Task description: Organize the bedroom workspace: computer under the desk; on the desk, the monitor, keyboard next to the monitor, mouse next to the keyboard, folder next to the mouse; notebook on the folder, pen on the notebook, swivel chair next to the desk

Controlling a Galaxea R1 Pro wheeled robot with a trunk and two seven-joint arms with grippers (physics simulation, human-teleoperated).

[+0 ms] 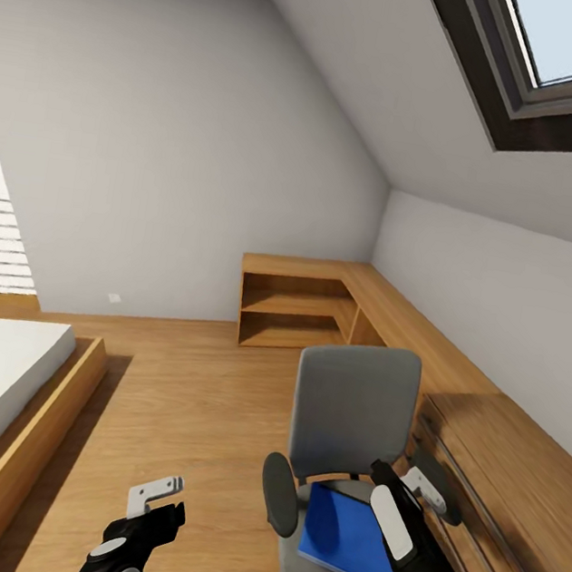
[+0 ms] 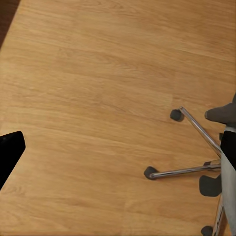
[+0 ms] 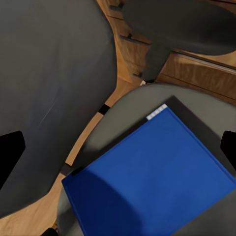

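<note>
No text, label, brand, number or sign can be read in any view. The folder (image 3: pixel 152 177) on the swivel chair (image 1: pixel 354 415) is plain blue (a small pale strip at one corner carries marks too small to make out). The low wooden cabinet (image 1: pixel 320 305) and walls bear no lettering.

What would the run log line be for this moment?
stage: reaching for folder | folder: flat on swivel chair seat | right hand: open, above folder | left hand: idle over floor
</note>
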